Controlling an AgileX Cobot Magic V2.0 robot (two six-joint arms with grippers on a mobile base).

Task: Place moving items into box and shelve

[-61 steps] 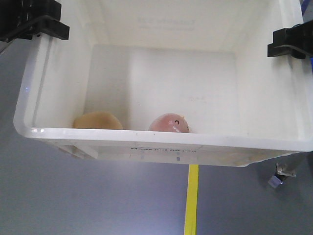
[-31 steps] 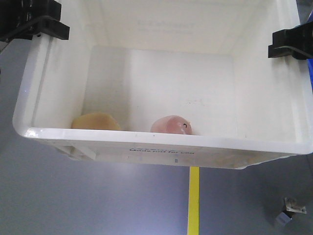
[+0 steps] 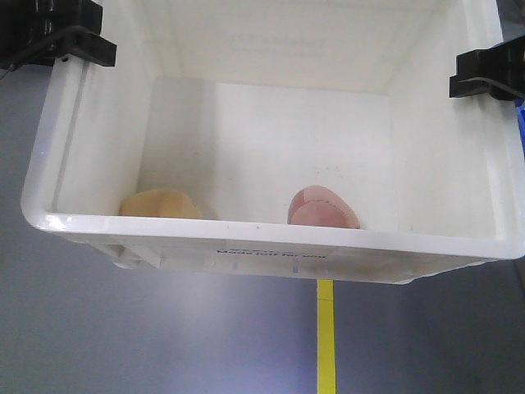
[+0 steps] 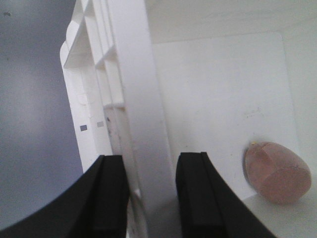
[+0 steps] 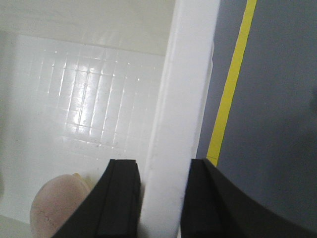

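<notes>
Box, big and white, is hanging between the two arms, and from where I'm standing it is looking lifted off the floor rather than resting on anything. Closest in, the left gripper is pinching the ribbed side wall, one black jaw pressing on the outside and one on the inside. The right gripper is doing the same on the opposite wall, jaws clamped on the white rim. Just inside, the pink toy is lying on the bottom between the two pairs of jaws, somewhat nearer the right pair, its face turned out of sight. The cream toy is sitting apart from it, close to the wall that the left jaws are holding. Both are partly hiding behind the rim above the black lettering.

So the packing half is looking done: both soft toys are inside. What is remaining, I judge, is carrying the load to a shelf and setting it there, and no shelf is showing in any view.

Below and beyond, the grey floor is stretching out smooth, with a yellow line running away beneath the box.
</notes>
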